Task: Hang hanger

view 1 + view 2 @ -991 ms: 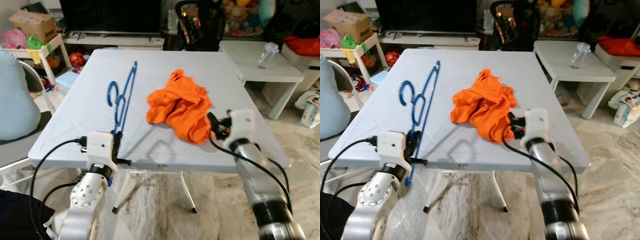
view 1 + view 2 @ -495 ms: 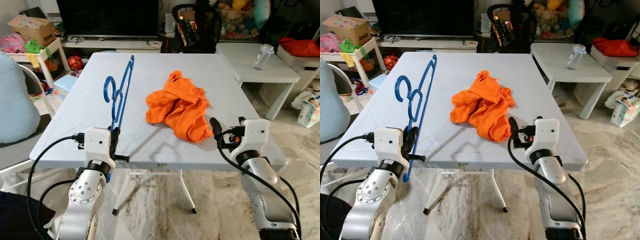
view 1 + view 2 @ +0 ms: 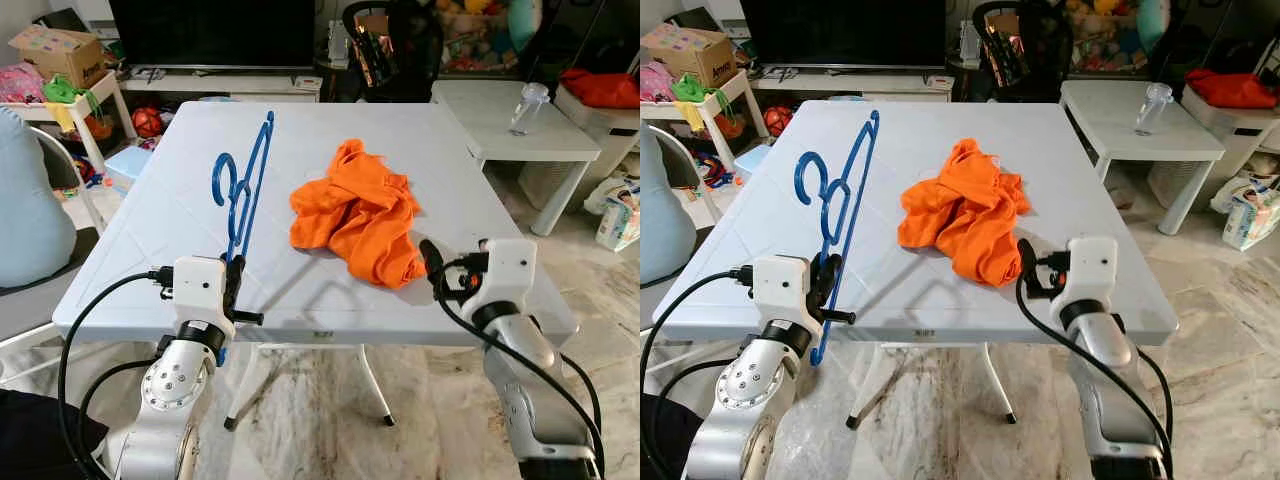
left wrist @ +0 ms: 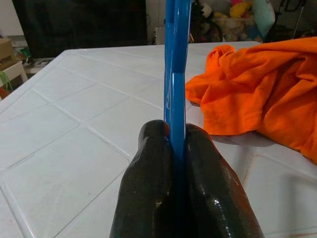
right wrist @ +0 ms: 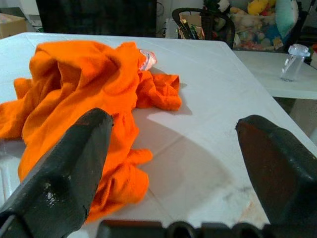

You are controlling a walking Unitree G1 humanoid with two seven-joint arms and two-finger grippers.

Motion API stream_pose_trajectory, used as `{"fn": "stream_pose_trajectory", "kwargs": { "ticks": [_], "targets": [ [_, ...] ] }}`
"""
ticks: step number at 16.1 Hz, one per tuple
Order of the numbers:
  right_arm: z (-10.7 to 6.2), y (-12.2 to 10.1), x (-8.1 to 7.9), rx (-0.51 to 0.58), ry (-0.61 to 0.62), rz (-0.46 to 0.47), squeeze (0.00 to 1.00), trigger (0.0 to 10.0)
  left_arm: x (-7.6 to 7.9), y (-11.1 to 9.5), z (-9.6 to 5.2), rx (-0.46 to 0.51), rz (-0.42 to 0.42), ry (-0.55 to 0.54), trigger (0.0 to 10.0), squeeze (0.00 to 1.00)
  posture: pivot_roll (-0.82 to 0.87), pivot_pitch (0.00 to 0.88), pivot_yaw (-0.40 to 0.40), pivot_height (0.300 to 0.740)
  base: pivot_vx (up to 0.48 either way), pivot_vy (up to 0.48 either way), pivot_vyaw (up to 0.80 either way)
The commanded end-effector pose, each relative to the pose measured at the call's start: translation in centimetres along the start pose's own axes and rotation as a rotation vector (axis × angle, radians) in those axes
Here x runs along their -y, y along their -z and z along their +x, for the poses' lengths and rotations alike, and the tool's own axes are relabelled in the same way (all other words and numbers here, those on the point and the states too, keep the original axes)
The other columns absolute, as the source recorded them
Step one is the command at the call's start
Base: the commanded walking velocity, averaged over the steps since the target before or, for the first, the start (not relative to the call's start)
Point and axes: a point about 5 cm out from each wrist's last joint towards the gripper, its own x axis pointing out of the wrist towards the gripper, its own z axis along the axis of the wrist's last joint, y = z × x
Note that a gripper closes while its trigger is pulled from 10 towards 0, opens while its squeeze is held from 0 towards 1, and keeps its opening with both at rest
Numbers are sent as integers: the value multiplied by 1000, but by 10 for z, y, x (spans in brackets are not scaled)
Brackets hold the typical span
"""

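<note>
A blue hanger (image 3: 247, 200) stands on edge over the left half of the white table (image 3: 150, 240), its hook (image 3: 221, 176) raised and pointing left. My left gripper (image 3: 234, 281) is shut on the hanger's near end at the table's front edge; in the left wrist view the two black fingers (image 4: 148, 198) pinch the blue bar (image 4: 176, 74). A crumpled orange garment (image 3: 360, 215) lies mid-table. My right gripper (image 3: 432, 262) hovers open by the garment's near right corner, fingers (image 5: 64, 168) spread wide and holding nothing.
A light blue (image 3: 30, 200) cushion sits on a chair by the table's left side. A lower white table (image 3: 560, 140) with a clear bottle (image 3: 527, 105) stands at the right. A TV stand, a black chair (image 3: 400, 50) and toys line the back.
My right gripper has drawn back from the orange garment's edge toward the table's front. The camera view shifted slightly. The left gripper still holds the hanger, its hook a little higher.
</note>
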Motion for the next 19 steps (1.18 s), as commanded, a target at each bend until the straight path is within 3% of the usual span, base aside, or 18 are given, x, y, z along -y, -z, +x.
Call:
{"fn": "stream_pose_trajectory", "kwargs": {
  "ticks": [1, 8, 19],
  "targets": [
    [1, -8, -2, 24, -7, -11, 0, 10000, 0, -4, 0, 9, 8, 3, 10000, 0, 2, 0, -13, 740, 0, 0, 0],
    [6, -9, -4, 14, -13, -13, 0, 10000, 2, -5, 6, 17, 8, 8, 10000, 0, 3, 0, -15, 740, 0, 0, 0],
    [9, -9, -4, 14, -11, -13, 0, 10000, 1, -4, 9, 18, 11, 4, 10000, 0, 0, 0, -12, 740, -318, 0, 0]
  ]
}}
